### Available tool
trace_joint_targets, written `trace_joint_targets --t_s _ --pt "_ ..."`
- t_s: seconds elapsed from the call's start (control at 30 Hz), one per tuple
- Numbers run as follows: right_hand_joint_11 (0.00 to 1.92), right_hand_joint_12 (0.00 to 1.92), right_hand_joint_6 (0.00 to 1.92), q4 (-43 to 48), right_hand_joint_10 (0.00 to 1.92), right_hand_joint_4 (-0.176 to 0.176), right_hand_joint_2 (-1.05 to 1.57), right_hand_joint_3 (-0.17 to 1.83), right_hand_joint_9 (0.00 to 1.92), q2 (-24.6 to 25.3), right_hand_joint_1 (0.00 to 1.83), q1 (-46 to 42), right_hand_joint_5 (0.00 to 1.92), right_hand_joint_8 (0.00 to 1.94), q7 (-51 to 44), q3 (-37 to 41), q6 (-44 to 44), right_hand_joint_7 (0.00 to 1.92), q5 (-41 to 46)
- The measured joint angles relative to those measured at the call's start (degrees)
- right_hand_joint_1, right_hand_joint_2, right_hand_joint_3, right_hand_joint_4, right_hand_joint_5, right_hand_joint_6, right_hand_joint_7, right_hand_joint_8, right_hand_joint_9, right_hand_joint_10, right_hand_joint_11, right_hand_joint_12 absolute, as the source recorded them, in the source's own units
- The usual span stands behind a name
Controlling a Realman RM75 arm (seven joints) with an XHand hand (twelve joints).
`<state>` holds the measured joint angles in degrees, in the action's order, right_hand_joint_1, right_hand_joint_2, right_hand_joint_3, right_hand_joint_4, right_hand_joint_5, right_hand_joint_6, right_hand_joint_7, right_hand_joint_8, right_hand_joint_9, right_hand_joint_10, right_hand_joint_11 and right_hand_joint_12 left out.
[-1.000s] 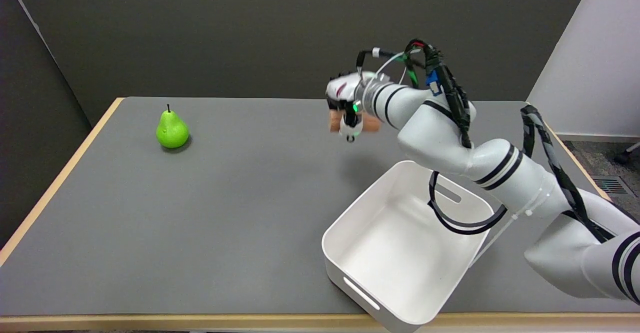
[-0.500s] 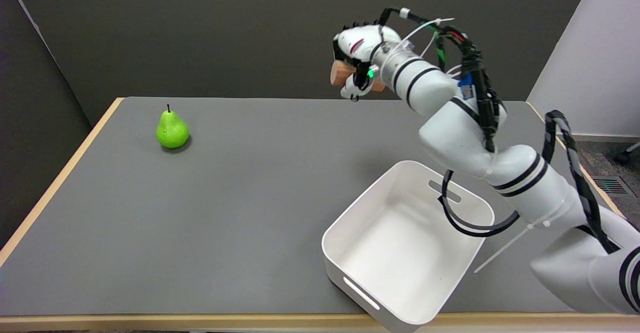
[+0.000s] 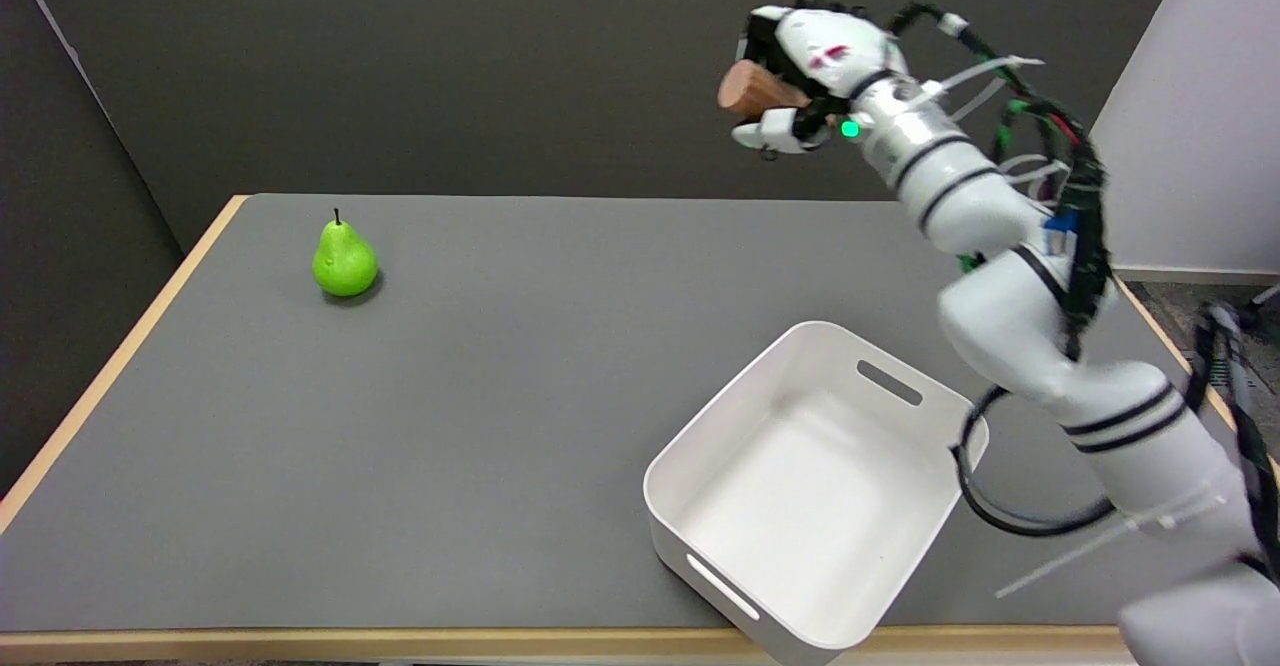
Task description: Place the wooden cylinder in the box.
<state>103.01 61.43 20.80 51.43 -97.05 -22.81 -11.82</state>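
1. Head view, hand state: the right hand [image 3: 800, 86] is raised high above the table's far side, fingers wrapped around the wooden cylinder [image 3: 757, 92]. One round end of the cylinder projects to the picture's left; the other end is hidden inside the grasp.

2. Head view, task objects: the cylinder is in the air, well above the table [image 3: 480, 386] and well apart from the box [image 3: 815, 486]. The box is white, open-topped, with slotted handles; it stands near the table's front edge and nothing is visible inside it.

3. Head view, step in hand (judgement): carry to the box. To execute well:
   - Keep the fingers firmly closed during transport; the grasp covers only part of the cylinder, so a sudden swing could loosen it.
   - Bring the hand toward the near side until it is over the middle of the box opening, not over a wall.
   - Lower it inside the rim before opening the fingers. A round body dropped from height may bounce or roll out.
   - Keep the forearm and its cable loop off the box's far right corner, which lies just beside them.

4. Head view, surface: the table top is matte dark grey with a light wooden edge. A green pear [image 3: 344, 262] stands upright at the far left, well apart from the box.

5. Head view, room: a dark wall backs the table; a pale wall stands at the right.
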Motion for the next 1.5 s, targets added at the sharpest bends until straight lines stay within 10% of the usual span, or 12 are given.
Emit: trace_joint_targets --t_s 0.8,1.27,1.5 --pt "0.52 1.92 1.56 -2.0 1.84 -0.149 1.04 0.57 0.69 -1.4 1.32 -29.2 0.53 1.67 16.6 28.2 37.3 0.68 13.0" --pt "0.62 1.92 1.62 -3.5 1.87 -0.167 0.93 0.78 0.74 -1.7 1.33 -47.3 0.54 1.71 19.2 28.7 60.4 0.71 25.4" --pt "0.55 1.92 1.53 -5.1 1.84 -0.166 1.03 0.58 0.7 -2.9 1.33 -52.0 0.54 1.65 20.4 23.6 68.9 0.69 29.0"
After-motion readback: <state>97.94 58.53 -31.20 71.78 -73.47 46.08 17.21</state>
